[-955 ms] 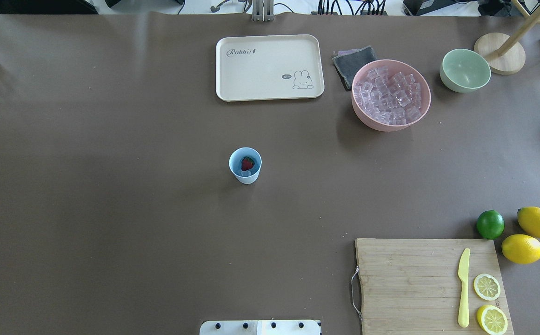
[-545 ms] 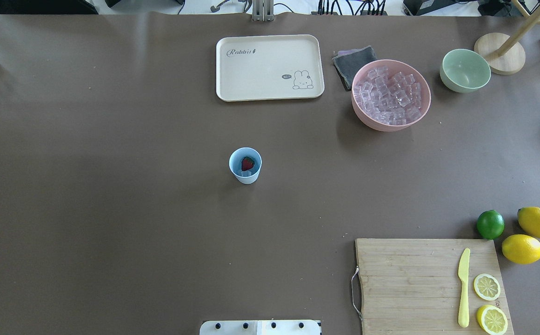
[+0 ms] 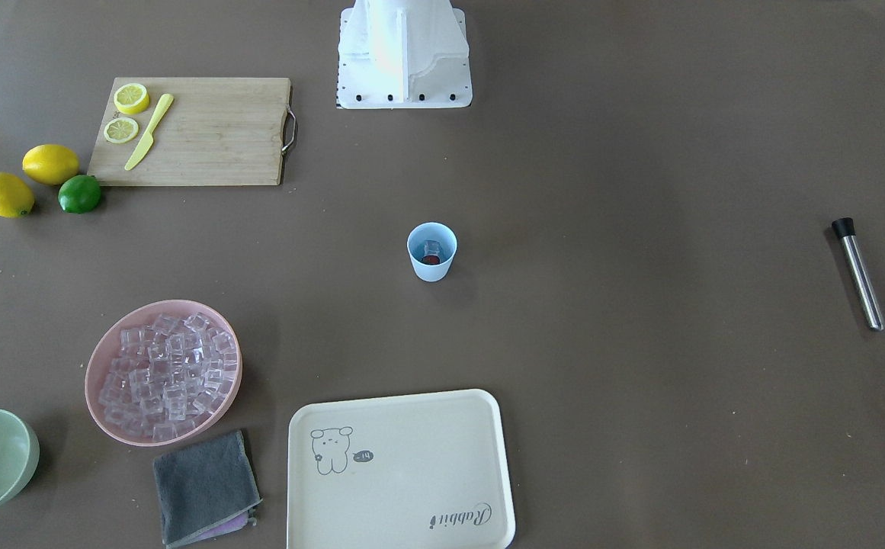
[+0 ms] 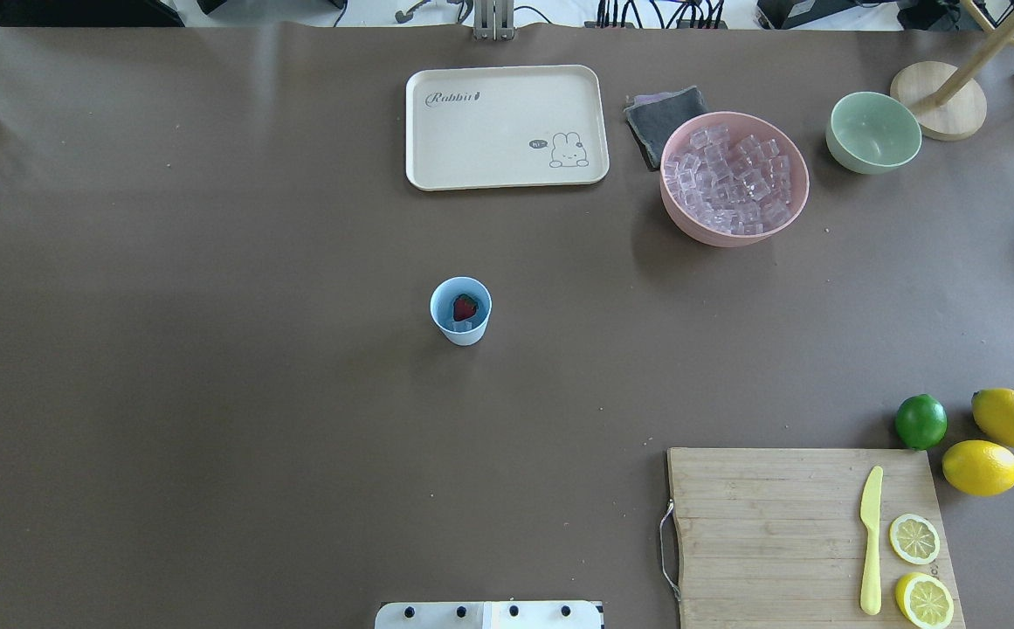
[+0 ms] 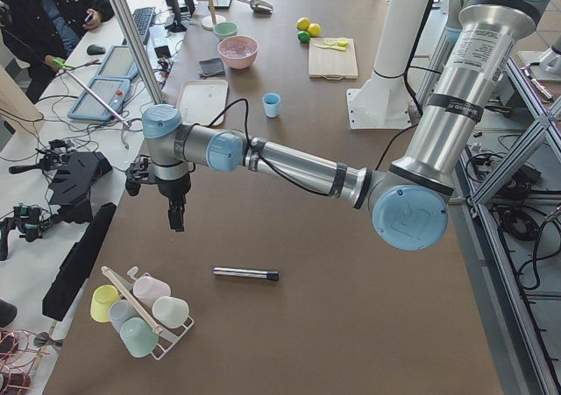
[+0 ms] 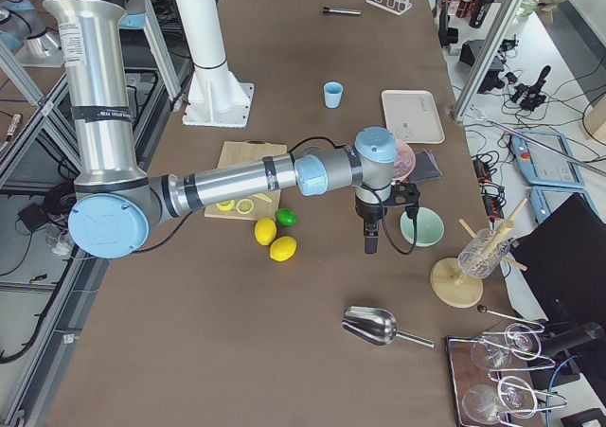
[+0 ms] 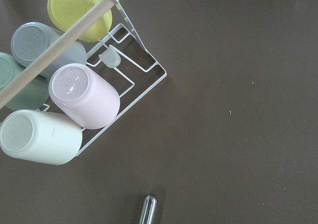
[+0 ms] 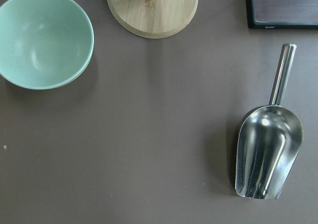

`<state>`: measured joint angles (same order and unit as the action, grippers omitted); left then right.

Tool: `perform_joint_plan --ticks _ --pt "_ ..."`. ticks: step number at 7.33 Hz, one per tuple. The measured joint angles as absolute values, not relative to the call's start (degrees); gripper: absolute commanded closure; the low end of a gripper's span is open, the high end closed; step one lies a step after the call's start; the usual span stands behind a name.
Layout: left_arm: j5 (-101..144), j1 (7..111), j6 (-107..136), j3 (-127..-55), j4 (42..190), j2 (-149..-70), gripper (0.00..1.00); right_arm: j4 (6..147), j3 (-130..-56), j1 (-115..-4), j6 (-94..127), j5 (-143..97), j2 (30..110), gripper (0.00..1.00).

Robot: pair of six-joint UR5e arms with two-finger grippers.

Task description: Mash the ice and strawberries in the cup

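Observation:
The pale blue cup point(image 4: 460, 332) stands upright near the table's middle, also seen in the front view point(image 3: 432, 268). Inside it lie a red strawberry point(image 4: 465, 307) and a clear ice cube point(image 3: 432, 247). More ice point(image 4: 734, 179) is heaped in a pink bowl point(image 4: 678, 218). Neither gripper is near the cup. My left gripper point(image 5: 177, 223) hangs over the table's left end; I cannot tell whether it is open or shut. My right gripper point(image 6: 369, 245) hangs beside the green bowl point(image 6: 422, 226) at the right end, and I cannot tell its state either.
A metal rod with a black end point(image 3: 857, 273) lies near a rack of cups point(image 7: 74, 100) at the left end. A cream tray point(image 4: 507, 127), grey cloth point(image 4: 664, 118), cutting board point(image 4: 769, 524), lemons, lime point(image 4: 920, 420), metal scoop point(image 8: 268, 149) and wooden stand point(image 8: 151, 10) sit around.

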<state>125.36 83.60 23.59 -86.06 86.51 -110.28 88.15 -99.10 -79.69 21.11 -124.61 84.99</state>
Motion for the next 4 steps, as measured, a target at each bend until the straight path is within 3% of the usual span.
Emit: perform_joint_plan --ticks 4 --pt "125.2 83.2 24.3 -86.3 86.0 -110.8 0.02 88.1 -98.9 -79.2 21.1 -124.8 84.3 0.0"
